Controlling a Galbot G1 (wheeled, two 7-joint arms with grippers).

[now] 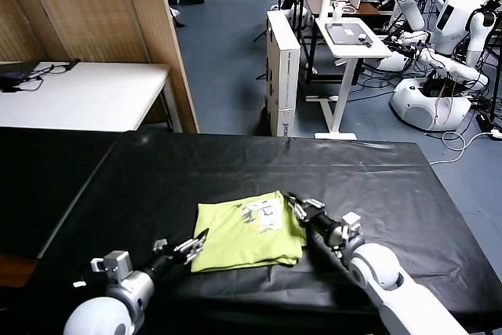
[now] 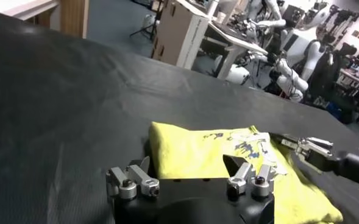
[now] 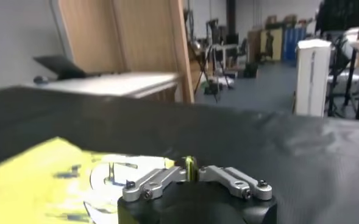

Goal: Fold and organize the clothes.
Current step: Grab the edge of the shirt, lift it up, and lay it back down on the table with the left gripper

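The lime yellow-green T-shirt [image 1: 247, 231] lies folded into a small rectangle on the black table [image 1: 392, 186], its white printed graphic [image 1: 263, 213] facing up near its far right corner. My right gripper [image 1: 292, 202] is opening at the shirt's far right edge; a thin fold of yellow cloth shows between its fingertips [image 3: 190, 167]. My left gripper [image 1: 196, 243] is open at the shirt's near left corner, its jaws spread apart over the cloth edge [image 2: 188, 161]. The right gripper also shows in the left wrist view [image 2: 301, 146].
A white table [image 1: 86, 96] and a wooden partition [image 1: 118, 13] stand behind at the left. A white box [image 1: 284, 72], a small white stand [image 1: 349, 45] and other white robots [image 1: 439, 68] stand on the floor beyond the table's far edge.
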